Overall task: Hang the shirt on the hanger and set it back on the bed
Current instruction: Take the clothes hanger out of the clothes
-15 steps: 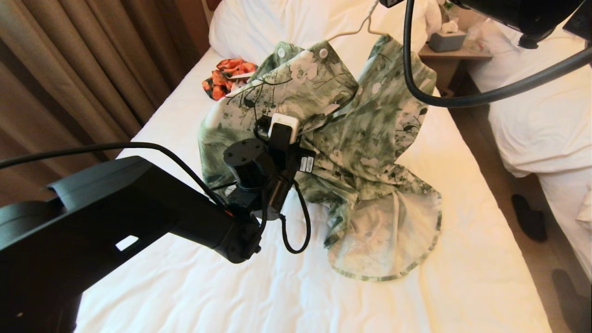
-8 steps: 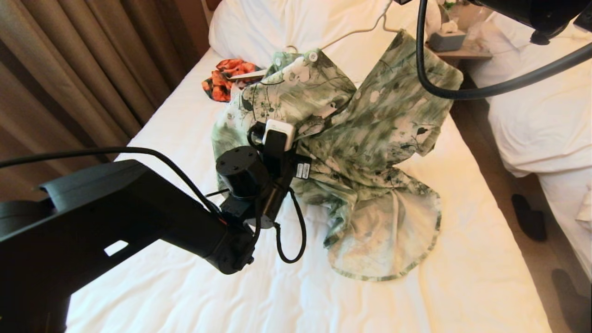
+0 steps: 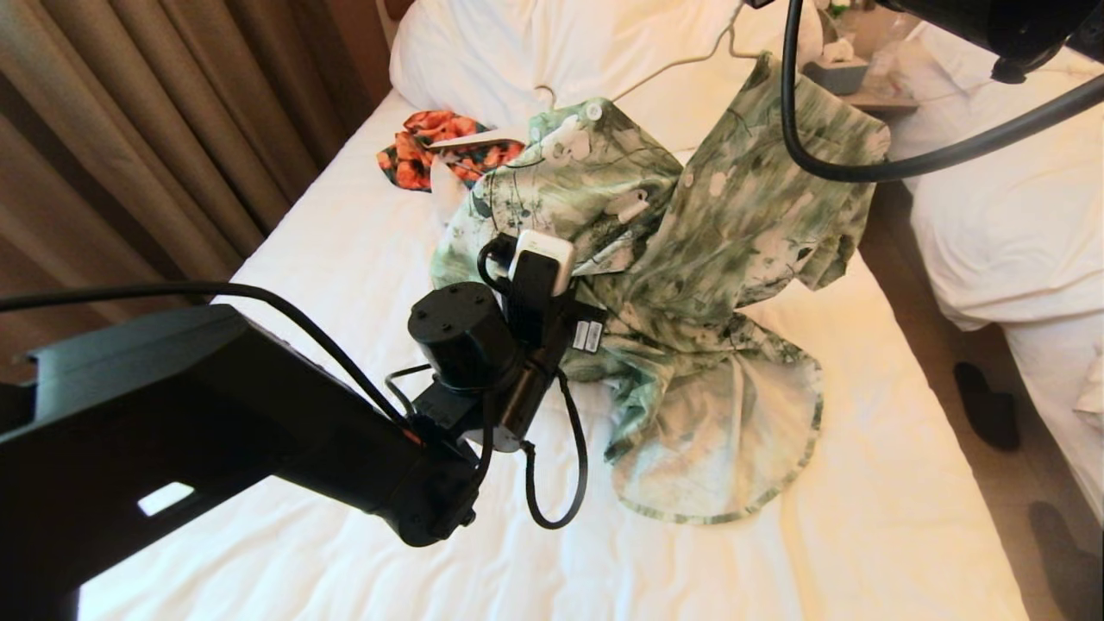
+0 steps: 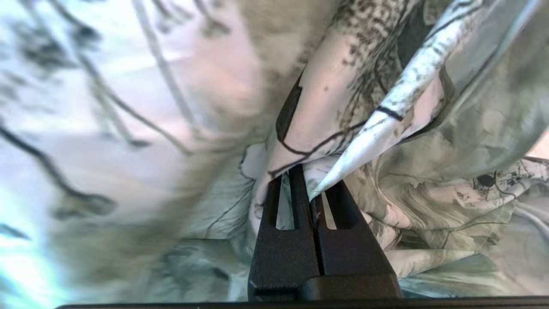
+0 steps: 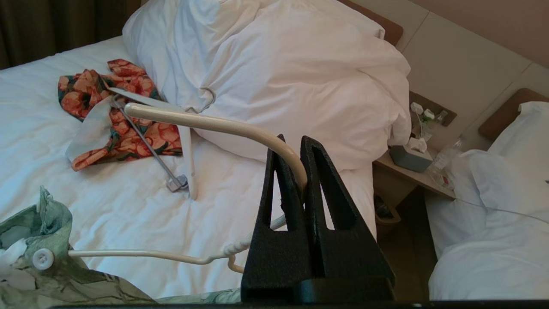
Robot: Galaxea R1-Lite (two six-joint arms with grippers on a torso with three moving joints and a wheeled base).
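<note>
The bed (image 3: 862, 535) carries the shirt (image 3: 707, 259), lifted at its upper end and trailing onto the sheet below. My left gripper (image 4: 309, 189), at the shirt's near side, pinches a fold of its fabric. My right gripper (image 5: 298, 171), raised above the pillow, clamps the hanger (image 5: 223, 126) by its hook, one hanger arm entering the shirt.

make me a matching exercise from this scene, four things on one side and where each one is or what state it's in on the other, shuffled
Things:
1. shirt
2. hanger
3. orange floral garment
4. tissue box

Places or states:
A. on the nightstand beside the bed
B. hook clamped by the right gripper
C. fold pinched by the left gripper
D. lying crumpled near the pillow

Pairs: 1-C, 2-B, 3-D, 4-A
</note>
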